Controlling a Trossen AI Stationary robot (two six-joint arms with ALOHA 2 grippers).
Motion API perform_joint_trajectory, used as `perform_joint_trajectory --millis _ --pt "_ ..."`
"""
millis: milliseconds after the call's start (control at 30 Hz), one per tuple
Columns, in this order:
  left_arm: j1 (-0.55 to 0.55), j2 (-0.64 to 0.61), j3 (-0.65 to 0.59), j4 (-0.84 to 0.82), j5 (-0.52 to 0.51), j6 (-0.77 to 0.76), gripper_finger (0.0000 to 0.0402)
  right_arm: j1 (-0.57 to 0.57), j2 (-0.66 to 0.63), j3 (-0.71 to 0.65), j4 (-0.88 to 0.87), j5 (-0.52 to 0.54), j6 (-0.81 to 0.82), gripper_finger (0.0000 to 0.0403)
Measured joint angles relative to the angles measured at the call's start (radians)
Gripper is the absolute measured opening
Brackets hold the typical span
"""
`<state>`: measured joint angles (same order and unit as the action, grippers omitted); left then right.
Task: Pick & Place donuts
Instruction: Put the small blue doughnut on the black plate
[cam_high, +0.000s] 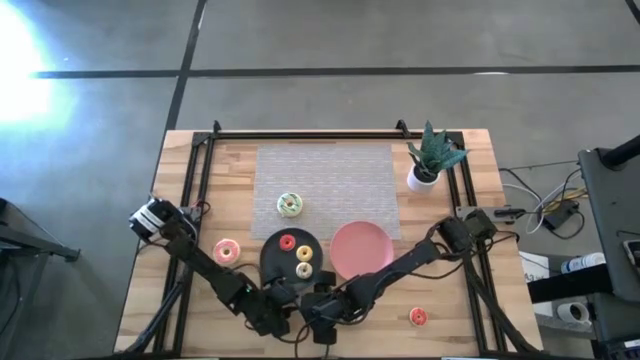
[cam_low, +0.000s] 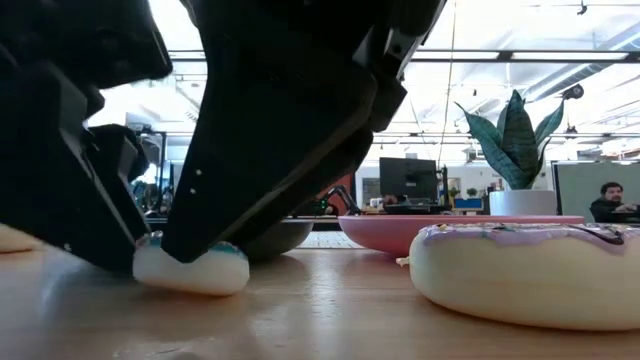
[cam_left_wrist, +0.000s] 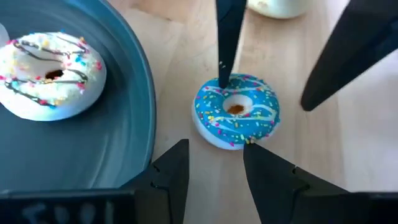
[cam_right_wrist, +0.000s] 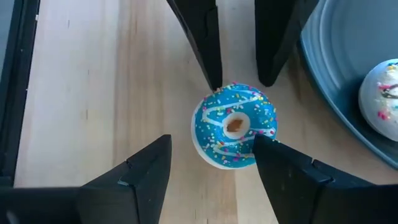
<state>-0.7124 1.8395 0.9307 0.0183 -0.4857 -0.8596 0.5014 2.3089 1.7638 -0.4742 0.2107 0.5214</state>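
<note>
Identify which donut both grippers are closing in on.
The blue donut, lying on bare wood beside the dark plate. The right gripper partly straddles it and the left gripper stops short of it, both open; the other donuts lie apart from them.

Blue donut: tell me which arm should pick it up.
Right, probably. The right pincer is open wide and partly straddles the blue donut; the left pincer has a gap that looks narrower than the donut and stops short of it.
</note>
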Motion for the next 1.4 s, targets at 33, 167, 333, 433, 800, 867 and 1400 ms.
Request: perform_joint_trajectory --millis 33,167,333,433,800,867,1400 --pt "-0.002 -0.007 0.000 -0.001 0.000 0.000 0.0125 0.000 0.000 0.000 0.000 0.002 0.001 0.0221" --pt "-0.024 -0.015 0.000 -0.004 -0.002 -0.008 0.0125 0.000 0.000 0.011 -0.002 0.002 0.010 0.0221" --pt "-0.034 -0.016 0.000 -0.004 -0.001 -0.024 0.0125 0.006 0.000 0.052 -0.001 0.003 0.000 0.0221" --pt "-0.034 -0.017 0.000 -0.010 -0.001 -0.024 0.0125 0.009 0.000 0.065 0.008 0.002 -0.005 0.0221" --pt "-0.034 -0.024 0.000 -0.019 0.006 -0.040 0.0125 0.009 0.002 0.026 0.091 -0.009 -0.056 0.0221" --pt "-0.024 -0.024 -0.001 -0.019 0.005 -0.039 0.0125 0.009 0.006 0.023 0.109 -0.010 -0.059 0.0221" --pt "0.015 -0.026 -0.001 -0.019 0.042 -0.052 0.0125 0.009 0.033 0.028 0.088 -0.028 -0.054 0.0198"
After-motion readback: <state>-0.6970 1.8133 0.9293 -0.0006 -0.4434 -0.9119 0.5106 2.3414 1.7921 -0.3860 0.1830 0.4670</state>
